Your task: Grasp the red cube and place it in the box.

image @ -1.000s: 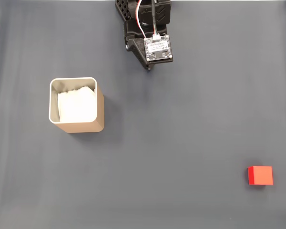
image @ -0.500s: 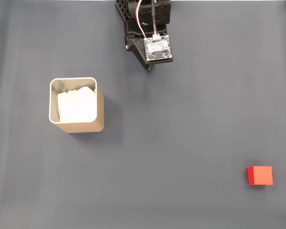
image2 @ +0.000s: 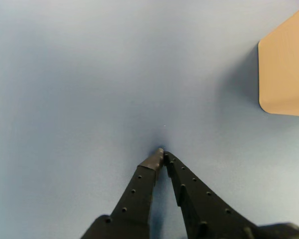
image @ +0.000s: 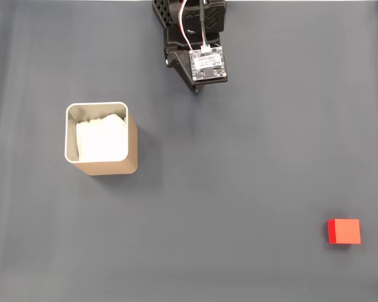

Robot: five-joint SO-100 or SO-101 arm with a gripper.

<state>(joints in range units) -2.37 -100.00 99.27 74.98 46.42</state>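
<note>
In the fixed view, the small bright red plain-faced cube (image: 344,231) sat alone near the lower right corner of the dark grey matte table surface (image: 239,170), well apart from everything else. Over on the left stood the tan square box with rounded corners, a thin pale metallic rim and white lining (image: 101,139), upright, its open top facing the camera, nothing red inside it. The black arm (image: 188,25) came in from the top edge at the middle, with a small white circuit board (image: 208,65) and red-and-white wires (image: 192,28) riding on it, and the black two-finger gripper (image: 196,90) poked out just below that board, low over the cloth.

And the wrist view settled the tool's state: the gripper (image2: 162,153) had its two perforated black fingers (image2: 139,186) pinched together at the tips, nothing held between them, pointing at bare table. A corner of the tan box (image2: 286,69) showed at the right edge of that view, clear of the fingers.

Between the gripper and the red cube lay only open grey surface in the fixed view. The box stood off to the left of the arm, on the opposite side from the cube, so it did not sit on the line between them.
</note>
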